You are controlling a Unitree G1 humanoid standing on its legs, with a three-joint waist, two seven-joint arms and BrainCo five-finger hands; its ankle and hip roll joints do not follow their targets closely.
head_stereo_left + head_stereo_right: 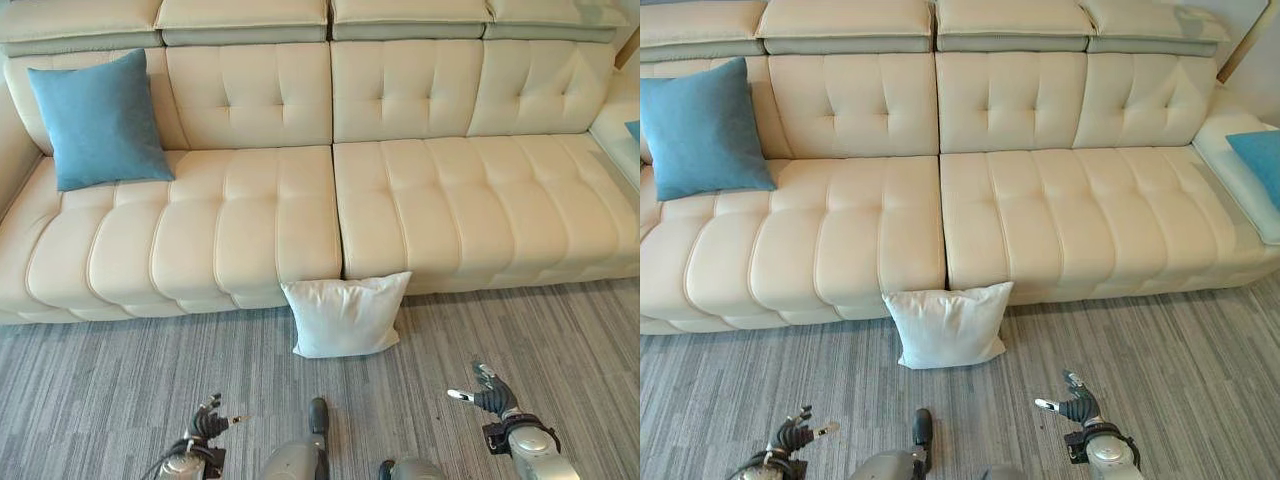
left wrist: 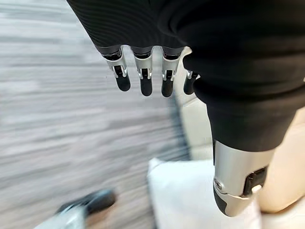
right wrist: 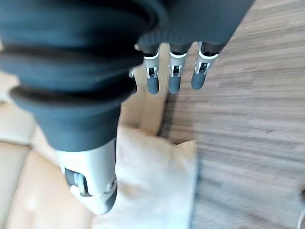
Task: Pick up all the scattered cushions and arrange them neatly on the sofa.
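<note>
A white cushion [image 1: 345, 315] leans on the floor against the front of the cream sofa [image 1: 250, 230], at the seam between its two seats. It also shows past my fingers as the white cushion [image 2: 190, 195] and the white cushion [image 3: 152, 181]. A blue cushion [image 1: 98, 120] stands on the sofa's left seat against the backrest. A second blue cushion [image 1: 1260, 160] lies at the sofa's far right end. My left hand [image 1: 205, 425] hovers low at the cushion's left, open and holding nothing. My right hand [image 1: 488, 392] hovers at its right, open too, with nothing in it.
Grey striped carpet [image 1: 100, 380] covers the floor in front of the sofa. The sofa's middle and right seats [image 1: 480, 210] are bare.
</note>
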